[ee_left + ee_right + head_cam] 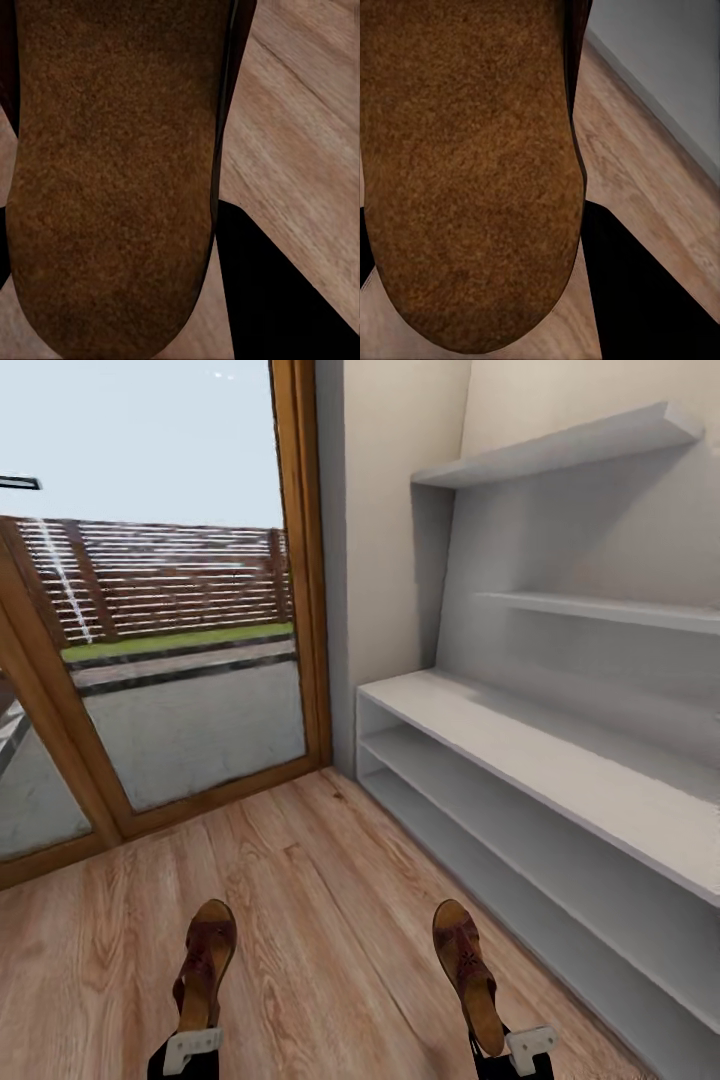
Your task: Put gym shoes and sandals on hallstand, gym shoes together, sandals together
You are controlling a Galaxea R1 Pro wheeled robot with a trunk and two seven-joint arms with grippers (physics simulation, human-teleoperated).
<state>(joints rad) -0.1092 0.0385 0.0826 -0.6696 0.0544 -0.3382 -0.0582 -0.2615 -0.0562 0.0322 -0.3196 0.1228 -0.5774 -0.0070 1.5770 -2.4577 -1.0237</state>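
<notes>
Left sandal (203, 970): dark brown leather, perforated upper, tan insole, toe pointing away from you. You carry it in the left gripper (190, 1050), whose black fingers clamp the heel end; it hangs above the floor (320, 890), low at the head view's left. In the left wrist view its sole (112, 172) is a rough, felt-like brown slab with a rounded end.

Right sandal (468, 975): same make, toe also pointing away from you. You hold it in the right gripper (515, 1055), closed on the heel end. The right wrist view gives the same grainy sole (472, 165), with planks and a grey edge of the rack beyond.

Handling, as a judgement: both look light, with a stiff flat sole and a softer strap upper. The heel grip leaves the toe far from the fingers, so expect some droop or swing; move gently. The matte sole should sit without sliding. If you regrip, take the sole edges near mid-length, not the woven straps.

Rack (560, 760): light grey, smooth, hard-edged; a broad bench top over two open tiers, two staggered upper shelves (560, 455). It stands to your right, near the right sandal, and its boards look bare.

Floor: warm brown wood-grain planks.

Door (150, 610): glazed, wood-framed, ahead on the left; a slatted fence shows outside.
</notes>
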